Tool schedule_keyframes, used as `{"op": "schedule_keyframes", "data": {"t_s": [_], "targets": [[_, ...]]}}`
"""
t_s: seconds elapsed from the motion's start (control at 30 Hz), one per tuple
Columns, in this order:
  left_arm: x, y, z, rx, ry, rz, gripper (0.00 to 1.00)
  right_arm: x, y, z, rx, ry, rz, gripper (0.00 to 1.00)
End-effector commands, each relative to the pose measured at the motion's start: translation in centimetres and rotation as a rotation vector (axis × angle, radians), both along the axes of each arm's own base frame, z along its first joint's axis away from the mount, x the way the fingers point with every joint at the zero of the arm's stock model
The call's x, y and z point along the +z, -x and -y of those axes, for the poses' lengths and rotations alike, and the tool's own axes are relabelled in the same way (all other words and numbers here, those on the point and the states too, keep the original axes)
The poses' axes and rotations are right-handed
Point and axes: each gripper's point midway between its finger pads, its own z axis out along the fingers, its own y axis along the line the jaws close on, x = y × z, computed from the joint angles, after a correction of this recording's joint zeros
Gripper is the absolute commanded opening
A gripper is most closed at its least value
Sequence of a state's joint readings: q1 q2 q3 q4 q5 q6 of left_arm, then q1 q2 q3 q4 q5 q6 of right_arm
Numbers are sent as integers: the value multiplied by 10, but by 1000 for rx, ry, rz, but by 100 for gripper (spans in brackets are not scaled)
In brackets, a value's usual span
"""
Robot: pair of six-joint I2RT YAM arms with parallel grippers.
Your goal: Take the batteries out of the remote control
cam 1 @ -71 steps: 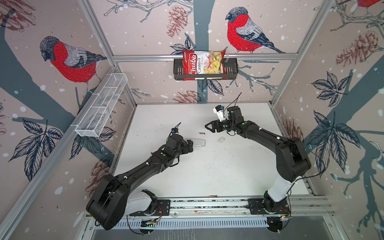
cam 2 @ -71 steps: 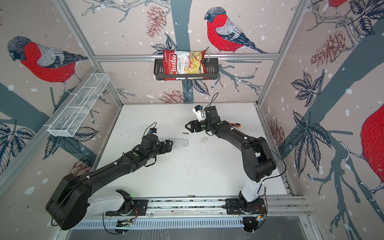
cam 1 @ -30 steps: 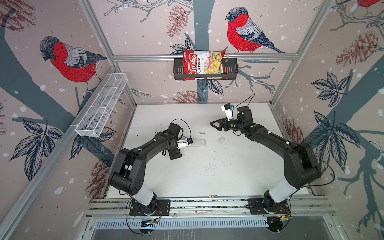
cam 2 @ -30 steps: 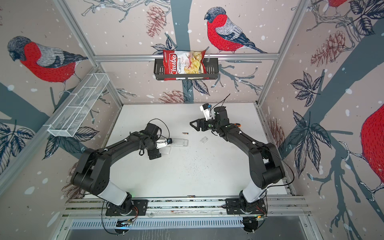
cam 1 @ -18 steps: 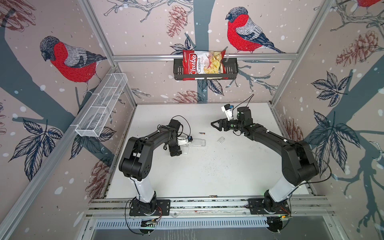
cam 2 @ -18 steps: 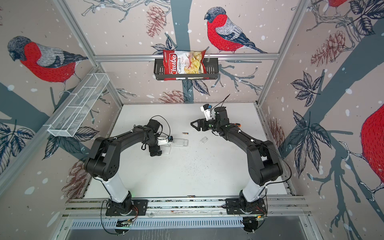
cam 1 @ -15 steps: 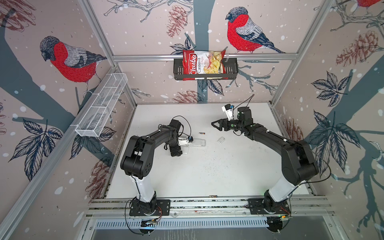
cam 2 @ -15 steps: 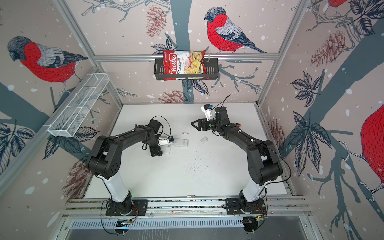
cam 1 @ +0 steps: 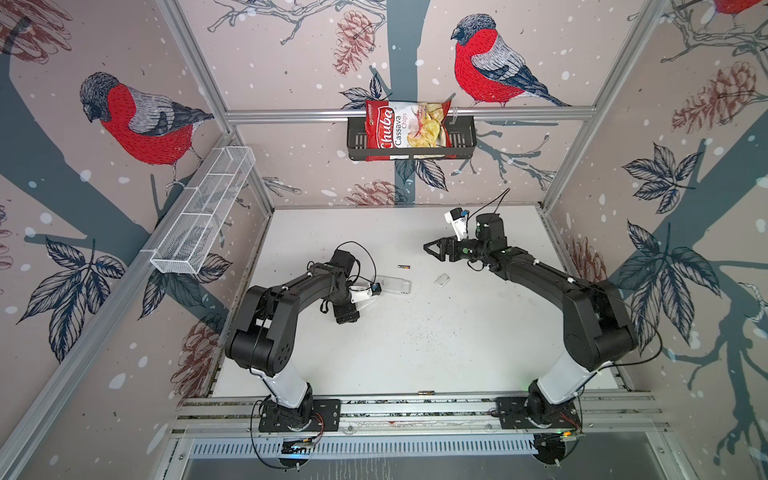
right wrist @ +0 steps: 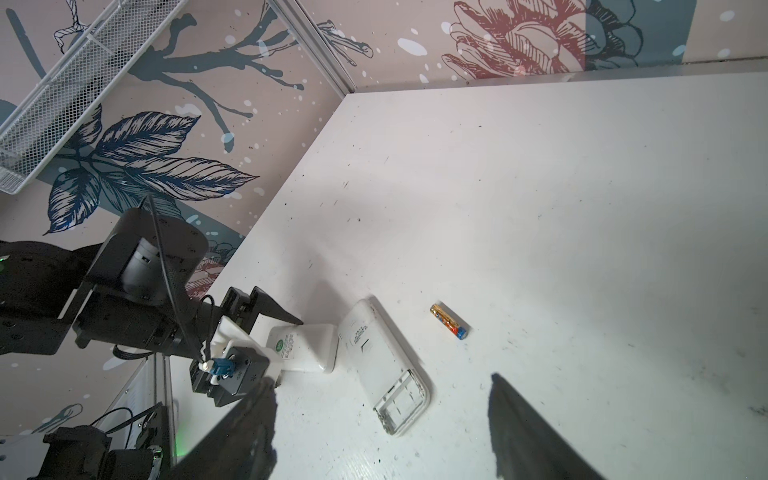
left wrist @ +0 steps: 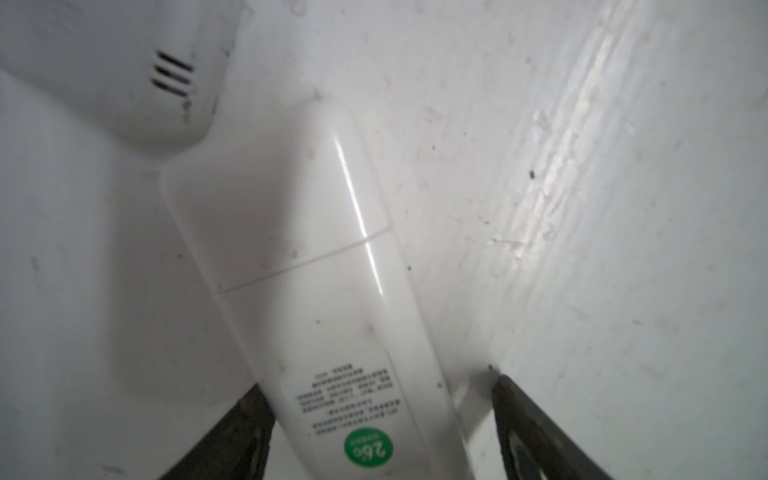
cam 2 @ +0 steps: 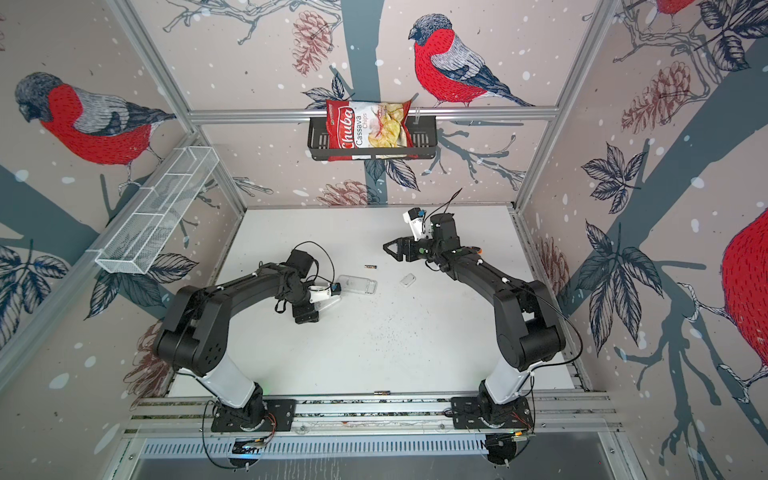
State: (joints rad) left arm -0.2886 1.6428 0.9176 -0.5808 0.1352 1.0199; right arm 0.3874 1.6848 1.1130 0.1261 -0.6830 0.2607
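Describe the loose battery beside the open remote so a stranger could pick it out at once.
Find the chips bag on the back wall, then drop to the white table below. Near its middle lies a white remote with its battery bay open; the battery lies just beyond it, toward that wall. It is the only short thin cylinder there, gold with a red-and-blue end, among white plastic pieces.

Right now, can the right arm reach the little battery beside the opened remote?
Probably yes. The battery lies alone on the bare table, just ahead of the open right hand, with nothing between them.
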Motion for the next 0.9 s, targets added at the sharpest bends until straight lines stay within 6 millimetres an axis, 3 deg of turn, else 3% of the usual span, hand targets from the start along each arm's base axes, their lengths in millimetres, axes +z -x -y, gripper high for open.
{"op": "schedule_keyframes", "data": {"t_s": [0.0,0.87], "targets": [[1,3,-5,-7,-7,27,80,11,1,-3,16,-23,36,79],[-1,15,-2,48,39,9,62,10,0,-2,12,-16,40,79]]}}
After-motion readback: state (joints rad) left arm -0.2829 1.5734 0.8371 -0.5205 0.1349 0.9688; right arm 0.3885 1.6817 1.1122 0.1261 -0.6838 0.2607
